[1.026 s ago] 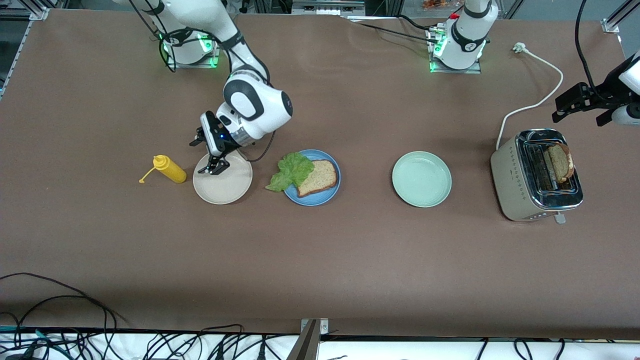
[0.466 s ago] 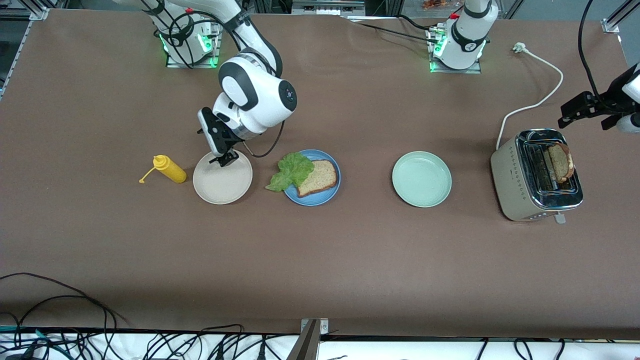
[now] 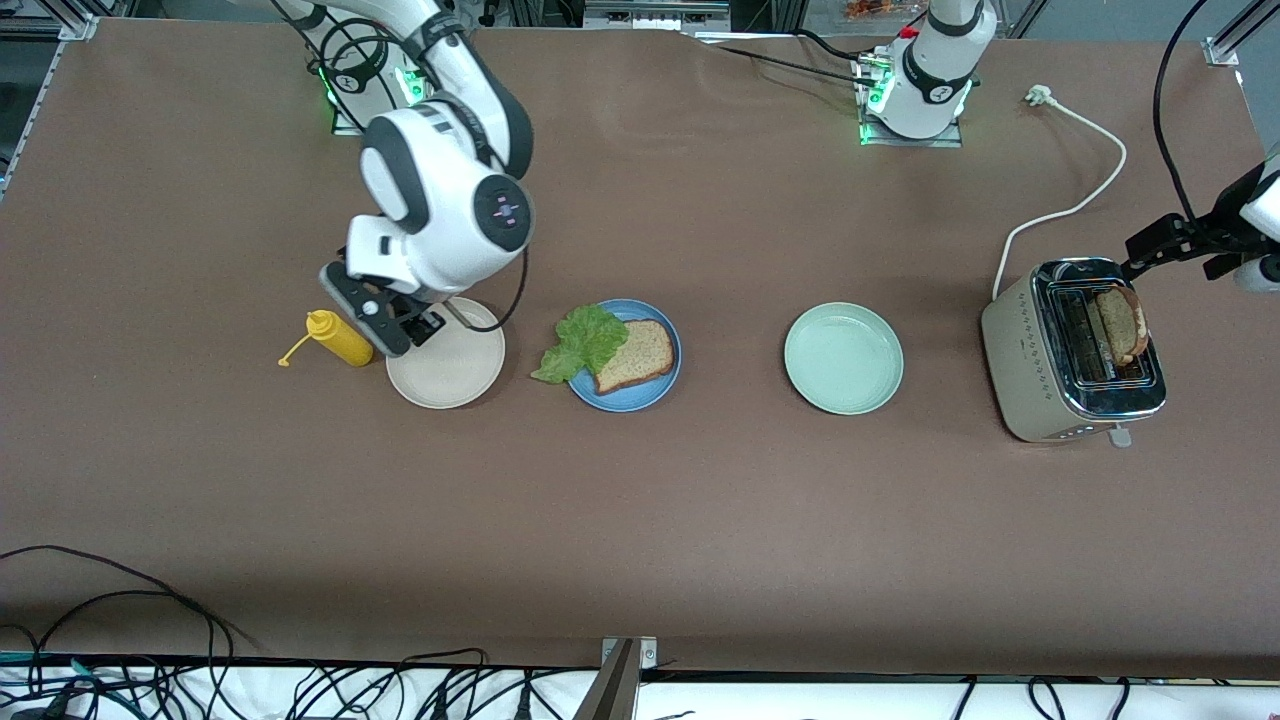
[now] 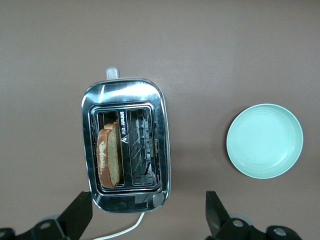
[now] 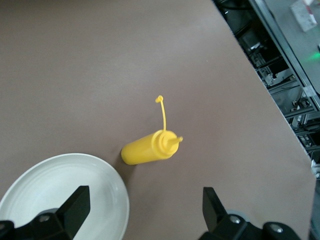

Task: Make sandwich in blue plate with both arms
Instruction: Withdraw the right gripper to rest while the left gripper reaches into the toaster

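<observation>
Left pincer (image 4: pixel 145 220), open, should straddle the brown toasted bread slice (image 4: pixel 110 155) squarely (right pincer (image 5: pixel 142 220) open, idle).

The brown table (image 3: pixel 640 520) carries a mustard bottle (image 3: pixel 340 340), cream plate (image 3: pixel 447 368), blue plate (image 3: pixel 626 398), mint plate (image 3: pixel 843 358) and toaster (image 3: pixel 1072 350).

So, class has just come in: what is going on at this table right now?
Two robot arms are building a sandwich. On the blue plate lie one bread slice and a lettuce leaf. The second slice stands in the toaster. The left pincer hangs open over the toaster, holding nothing. The right pincer is open and empty over the edge of the cream plate, beside the yellow bottle. The mint-green plate holds nothing.
</observation>
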